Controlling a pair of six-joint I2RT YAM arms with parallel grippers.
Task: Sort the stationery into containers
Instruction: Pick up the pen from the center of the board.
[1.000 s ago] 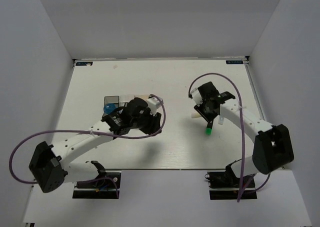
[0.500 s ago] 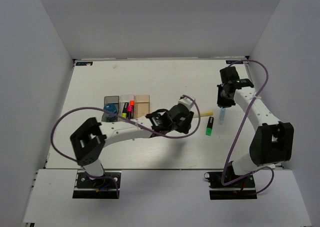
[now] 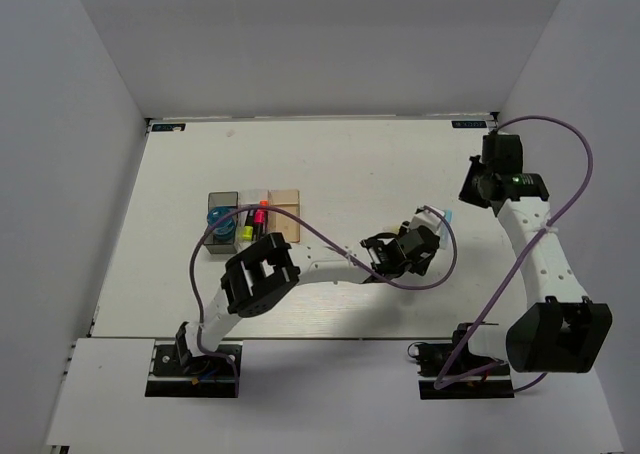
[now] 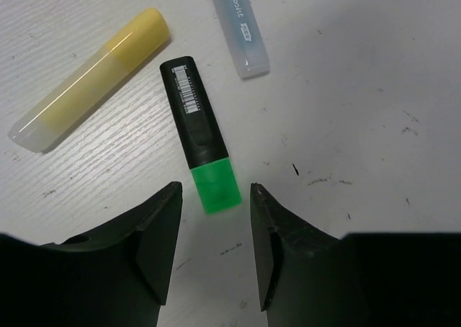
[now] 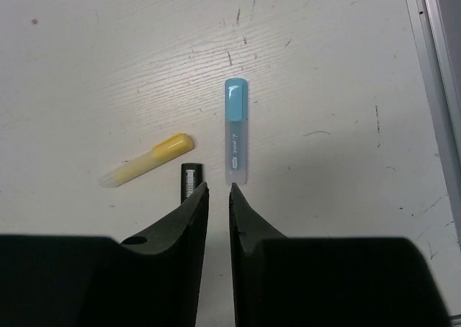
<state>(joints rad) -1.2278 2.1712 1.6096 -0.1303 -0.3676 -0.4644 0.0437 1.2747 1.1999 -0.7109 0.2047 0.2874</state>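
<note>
The green-capped black highlighter lies flat on the white table, its cap just beyond my left gripper, which is open and empty. A pale yellow stick and a pale blue-capped pen lie beside it. From above, my left gripper covers the highlighter. My right gripper is shut and empty, held above the pen and the stick, at the far right. The joined bins stand at left: the dark grey bin holds a blue roll, the clear bin holds highlighters, and the tan bin sits beside it.
The left arm stretches low across the table from the bins to the right side. Purple cables loop off both arms. A metal rail marks the table's right edge. White walls close in the back and sides.
My left arm has swung from the bins to the right, over the green highlighter. My right arm has drawn back from the items toward the far right corner.
</note>
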